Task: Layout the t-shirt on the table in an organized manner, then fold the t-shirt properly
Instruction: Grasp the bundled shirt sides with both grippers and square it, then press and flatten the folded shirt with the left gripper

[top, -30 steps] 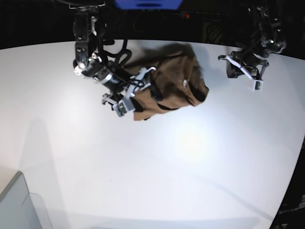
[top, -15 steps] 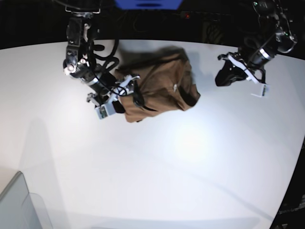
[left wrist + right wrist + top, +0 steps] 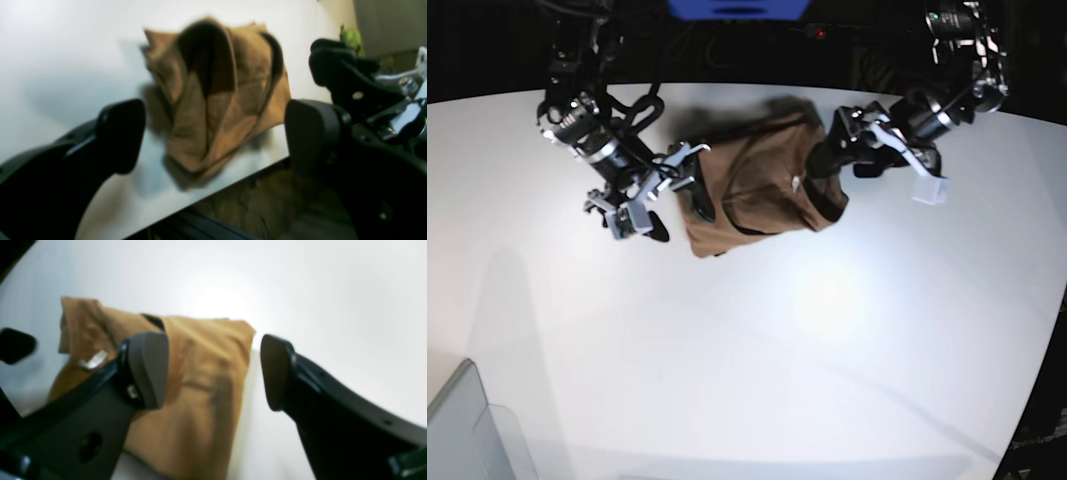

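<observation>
White table [image 3: 757,340] holds bunched t-shirt [image 3: 757,185]; corner bin [image 3: 472,430] looks bare.

Crumpled tan shirt between two spread black fingers, seen from the left wrist.

The left gripper [image 3: 213,136] stands wide apart with nothing held; one dark finger [image 3: 121,135] rises at the lower left and the other sits at the right, both blurred. Beyond the gap, the t-shirt [image 3: 217,96] lies bunched on the table [image 3: 66,50], its brown fabric folded over itself with a dark hollow opening near the top. The heap sits close to the table's curved edge, below which a dim floor shows. At the right, the other arm [image 3: 353,86], black with silver metal parts, reaches in beside the shirt. A small green thing [image 3: 350,36] sits far behind it, too blurred to identify.
</observation>
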`<state>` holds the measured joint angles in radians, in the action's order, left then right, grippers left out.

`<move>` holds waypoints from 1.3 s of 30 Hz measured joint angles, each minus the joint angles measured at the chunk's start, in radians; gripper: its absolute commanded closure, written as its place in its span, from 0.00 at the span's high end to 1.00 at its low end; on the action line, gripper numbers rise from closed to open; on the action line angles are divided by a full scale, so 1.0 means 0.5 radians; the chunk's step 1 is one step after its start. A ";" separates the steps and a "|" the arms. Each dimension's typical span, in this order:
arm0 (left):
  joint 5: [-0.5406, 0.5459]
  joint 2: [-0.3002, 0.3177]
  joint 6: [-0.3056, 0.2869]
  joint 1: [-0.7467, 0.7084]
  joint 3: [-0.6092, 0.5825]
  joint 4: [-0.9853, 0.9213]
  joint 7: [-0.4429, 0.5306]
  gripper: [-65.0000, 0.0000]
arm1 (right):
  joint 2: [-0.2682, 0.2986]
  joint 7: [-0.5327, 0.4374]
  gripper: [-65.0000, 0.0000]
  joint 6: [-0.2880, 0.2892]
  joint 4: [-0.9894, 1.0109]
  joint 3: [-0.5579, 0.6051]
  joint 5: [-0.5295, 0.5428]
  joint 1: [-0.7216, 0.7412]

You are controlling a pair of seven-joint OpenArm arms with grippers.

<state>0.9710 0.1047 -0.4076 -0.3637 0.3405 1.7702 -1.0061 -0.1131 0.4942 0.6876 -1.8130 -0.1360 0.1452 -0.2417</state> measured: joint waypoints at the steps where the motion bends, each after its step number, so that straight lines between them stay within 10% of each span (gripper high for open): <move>1: 0.004 -0.001 -0.001 0.031 -0.043 -0.068 0.004 1.00 | 0.000 -0.002 0.67 0.000 -0.017 0.001 0.001 -0.017; 15: -0.006 0.005 0.020 0.219 -0.390 -0.528 0.344 1.00 | 0.002 -0.008 0.67 0.001 -0.036 -0.001 0.000 -0.117; 33: -0.665 -0.143 -0.099 0.696 -0.782 -0.947 0.537 1.00 | 0.005 -0.011 0.67 0.000 -0.162 -0.448 0.001 -0.172; 39: -0.843 -0.144 -0.099 0.917 -0.939 -1.202 0.568 0.34 | 0.005 -0.024 0.67 0.000 -0.162 -0.635 0.010 -0.216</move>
<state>0.5495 0.0326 -0.4572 0.0948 -0.1291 1.1690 -0.7223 -0.1104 0.4824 0.6876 -1.8938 -0.4534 0.1501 -0.3496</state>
